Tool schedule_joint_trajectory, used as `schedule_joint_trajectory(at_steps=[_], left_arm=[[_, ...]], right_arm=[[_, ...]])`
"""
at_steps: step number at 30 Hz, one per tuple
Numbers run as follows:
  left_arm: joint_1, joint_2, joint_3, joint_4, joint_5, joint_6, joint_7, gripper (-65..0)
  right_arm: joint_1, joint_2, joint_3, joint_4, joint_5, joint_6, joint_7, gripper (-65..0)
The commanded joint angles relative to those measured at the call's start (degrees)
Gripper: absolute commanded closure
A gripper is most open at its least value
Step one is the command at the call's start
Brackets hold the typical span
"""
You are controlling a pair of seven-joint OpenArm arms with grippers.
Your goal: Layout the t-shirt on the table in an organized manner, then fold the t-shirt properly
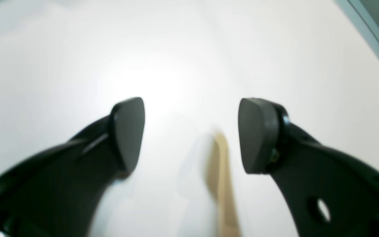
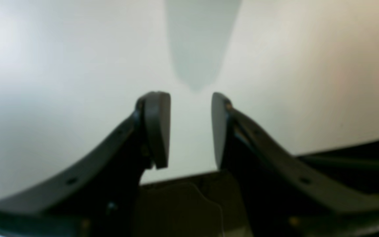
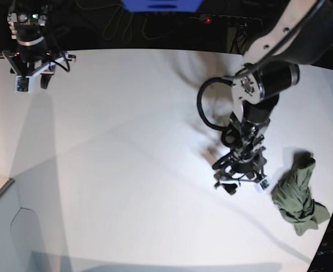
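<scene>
Left gripper [image 1: 191, 135], seen from my left wrist camera, stands with its fingers well spread and nothing between the pads; below them is only the bare white table [image 1: 77, 65], with a blurred tan streak I cannot identify running under the gap. Only a bit of the cloth shows in this view, at the top left corner. From my right wrist camera, the right gripper [image 2: 190, 128] has its pads partly apart with an empty gap between them, hanging over bare tabletop and gripping nothing. From the base view, my left gripper [image 3: 238, 180] hangs low over the table, pointed down, just beside the t-shirt [image 3: 298, 195], which lies in a crumpled, twisted olive heap near the table's edge, apart from the fingers. My right gripper [image 3: 29, 76] sits far off at the opposite corner of the table, well apart from the cloth. Assessment: the layout step is in hand and not achieved; the shirt is bunched, not flat. The next move calls for a fresh grasp on an identifiable edge, hem or shoulder, and for bringing the right arm over to spread the cloth toward the table's middle.
</scene>
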Motion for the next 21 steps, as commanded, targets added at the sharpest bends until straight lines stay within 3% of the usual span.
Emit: schedule_joint_trajectory(at_steps=[1,7,13,17,21], left_arm=[[0.96,-0.51,-0.18,-0.42,-1.12,3.03,4.52,-44.9],[4.30,-0.33,2.37,11.10,-0.51,3.03,4.78,-44.9],[15.64,-0.95,13.89,42.04,-0.68,3.47,12.08,-44.9],[19.34,-3.85,13.98,54.79,-0.51,3.56,17.62,-44.9],[20.04,-9.74,13.98,57.87,-0.59,3.56,22.89,-45.2]], right_arm=[[-0.14,0.39,0.26,1.00,-0.23,0.12,1.13,-21.7],[0.83,0.30,0.17,0.74,-0.14,0.12,1.13,-21.7],[1.79,0.30,0.08,0.65,-0.14,0.12,1.13,-21.7],[2.23,0.30,0.08,0.65,-0.14,0.12,1.13,-21.7],[3.11,0.30,-0.97,0.65,-0.14,0.12,1.13,-21.7]])
